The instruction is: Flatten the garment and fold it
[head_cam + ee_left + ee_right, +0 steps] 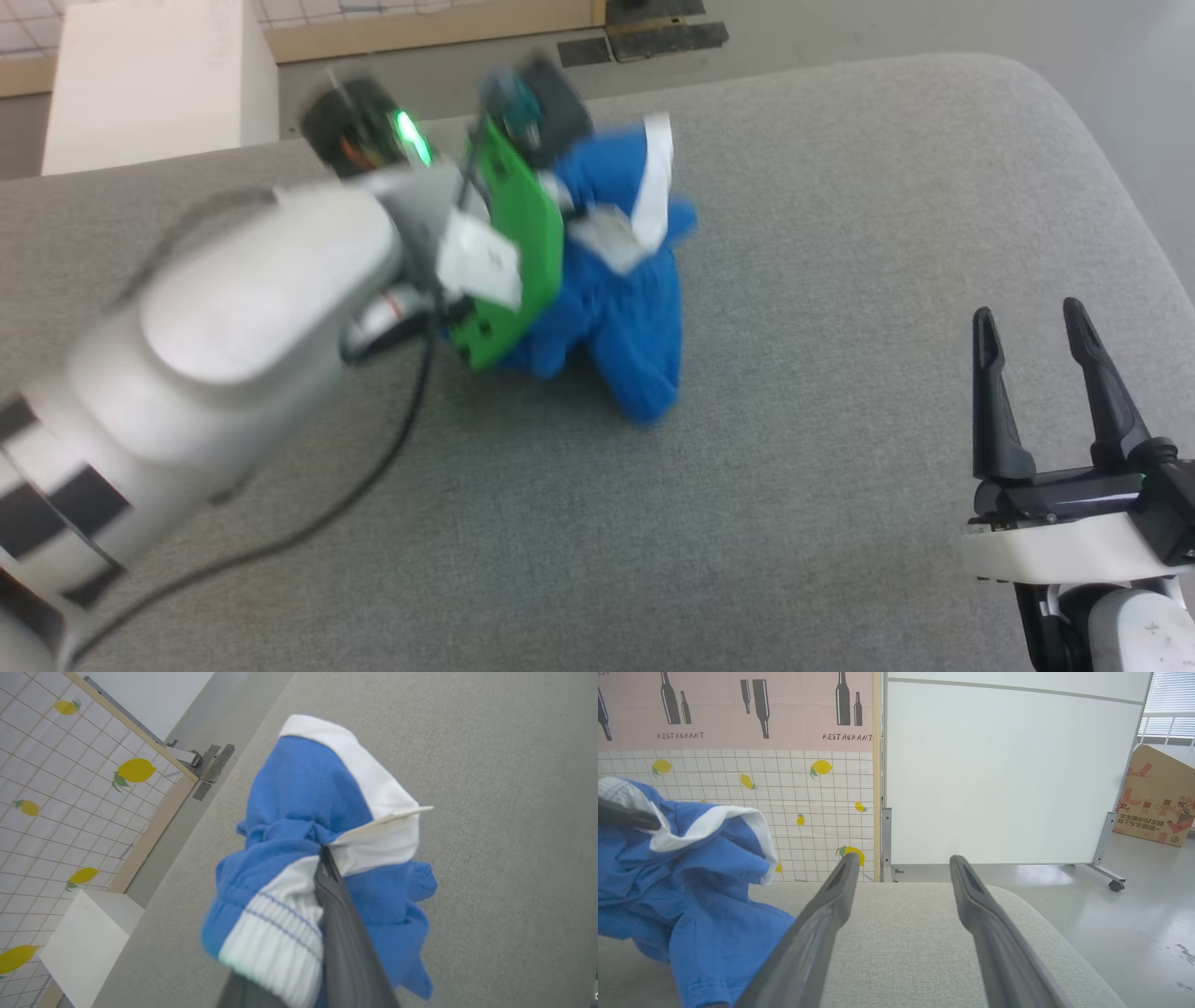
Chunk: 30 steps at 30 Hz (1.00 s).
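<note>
Left gripper (322, 854), clamped on bunched blue shorts (635, 317); right gripper (1027, 317), spread and empty; flattening step, likely needs a second grip next

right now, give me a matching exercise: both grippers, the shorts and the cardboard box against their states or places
1 left gripper
2 right gripper
3 blue shorts
4 cardboard box

a open, holding nothing
b on the floor past the white panel
c bunched up, not flat
d shut on the blue shorts

Pairs: 1-d, 2-a, 3-c, 4-b
</note>
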### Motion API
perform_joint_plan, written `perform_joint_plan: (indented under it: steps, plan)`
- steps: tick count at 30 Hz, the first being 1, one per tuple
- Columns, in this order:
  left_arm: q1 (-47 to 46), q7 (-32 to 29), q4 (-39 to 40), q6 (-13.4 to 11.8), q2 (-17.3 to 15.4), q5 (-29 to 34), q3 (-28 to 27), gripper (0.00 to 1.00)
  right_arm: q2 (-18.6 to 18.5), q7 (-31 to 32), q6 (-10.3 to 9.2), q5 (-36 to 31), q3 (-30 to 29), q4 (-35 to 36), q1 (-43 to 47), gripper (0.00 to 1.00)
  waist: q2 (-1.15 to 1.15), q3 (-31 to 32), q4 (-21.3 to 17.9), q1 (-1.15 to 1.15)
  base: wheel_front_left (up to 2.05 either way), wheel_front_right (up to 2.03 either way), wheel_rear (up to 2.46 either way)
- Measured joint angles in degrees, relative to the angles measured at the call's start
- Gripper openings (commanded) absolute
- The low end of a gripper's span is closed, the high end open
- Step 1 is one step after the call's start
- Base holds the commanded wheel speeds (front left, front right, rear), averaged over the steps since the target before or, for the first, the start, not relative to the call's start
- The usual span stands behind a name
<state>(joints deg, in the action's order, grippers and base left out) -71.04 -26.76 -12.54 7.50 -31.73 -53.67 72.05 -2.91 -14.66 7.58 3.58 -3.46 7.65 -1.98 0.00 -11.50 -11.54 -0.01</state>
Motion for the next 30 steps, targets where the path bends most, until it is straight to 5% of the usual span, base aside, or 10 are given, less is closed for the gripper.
perform_joint_plan:
  steps: [12, 18, 19, 20, 27, 30]
  plan:
    - [24.0, -1.2, 2.3, 0.0, 2.8, 2.8, 1.3, 0.0, 0.0, 0.0, 0.0, -0.7, 0.6, 0.2, 0.0, 1.0, 0.0, -1.6, 1.8, 0.0, 0.0, 0.0, 0.0]
    - [27.5, -3.6, 2.1, 0.0, 3.8, 5.6, 1.1, 0.0, 0.0, 0.0, 0.0, -1.1, 0.8, 0.1, 0.0, 1.0, 0.0, -0.9, 3.5, 0.0, 0.0, 0.0, 0.0]
    - [27.6, -3.1, 1.7, 0.0, 4.2, 5.8, 1.1, 0.31, 0.0, 0.0, 0.0, -1.1, 0.8, 0.0, 0.0, 1.0, 0.0, -0.6, 3.7, 0.0, 0.0, 0.0, 0.0]
    - [27.6, -1.7, 1.3, 0.0, 4.4, 5.9, 1.2, 1.0, 0.0, 0.0, 0.0, -1.1, 0.7, -0.1, 0.0, 1.0, 0.0, -0.3, 3.8, 0.0, 0.0, 0.0, 0.0]
    - [27.4, 11.3, -1.3, -0.1, 4.8, 6.2, -1.4, 1.0, 0.0, 0.0, 0.0, -1.6, 0.8, -0.5, 2.2, 1.0, 0.0, 3.2, 5.1, 0.0, 0.0, 0.0, 0.0]
    - [27.4, 17.6, -0.6, -2.3, 4.5, 6.4, -4.8, 1.0, 0.0, 0.0, 0.0, -1.7, 0.3, -0.5, 3.0, 1.0, 0.0, 4.9, 5.7, 0.0, 0.0, 0.0, 0.0]
